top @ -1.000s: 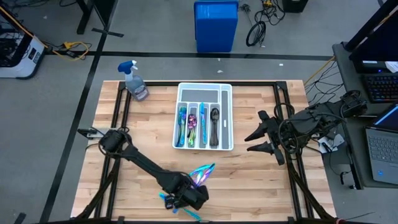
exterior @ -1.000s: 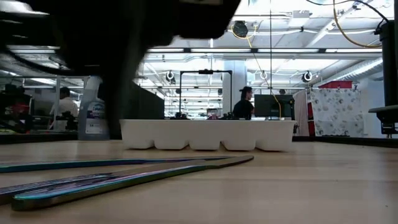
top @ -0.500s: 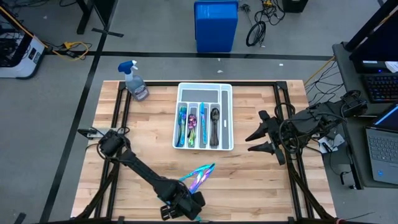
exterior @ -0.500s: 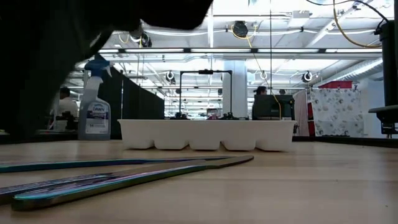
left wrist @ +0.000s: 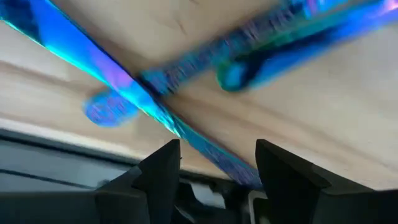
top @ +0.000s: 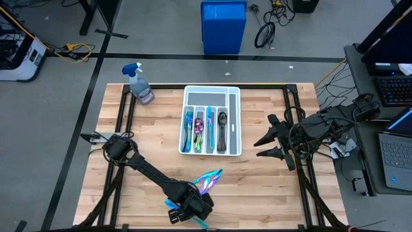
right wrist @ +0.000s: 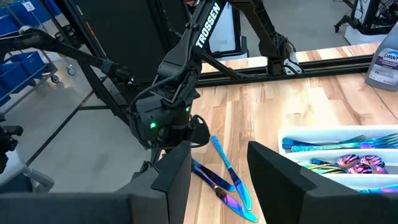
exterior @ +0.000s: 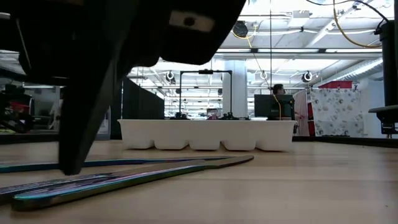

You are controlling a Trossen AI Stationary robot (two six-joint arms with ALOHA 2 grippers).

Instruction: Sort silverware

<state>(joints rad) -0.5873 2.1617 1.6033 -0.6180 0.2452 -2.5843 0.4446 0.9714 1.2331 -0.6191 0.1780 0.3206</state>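
Note:
Loose silverware lies on the wooden table near its front edge: an iridescent bunch and blue pieces beside it, seen low as long flat strips. My left gripper points steeply down over them, open. In its wrist view a blue knife runs slantwise between the two fingers, crossing another piece. The white tray holds sorted forks, spoons and knives. My right gripper waits open, raised at the table's right. My left gripper comes from above with one fingertip down at table height beside a teal piece. Whether a finger touches the silverware, I cannot tell.
A spray bottle stands at the table's far left corner. A blue bin sits on the floor beyond the far edge. Bare wood lies between the tray and the loose pieces.
My left gripper has sunk toward the loose silverware at the front edge and rolled about its wrist; in the low view its finger now reaches down to the table. The silverware has not moved.

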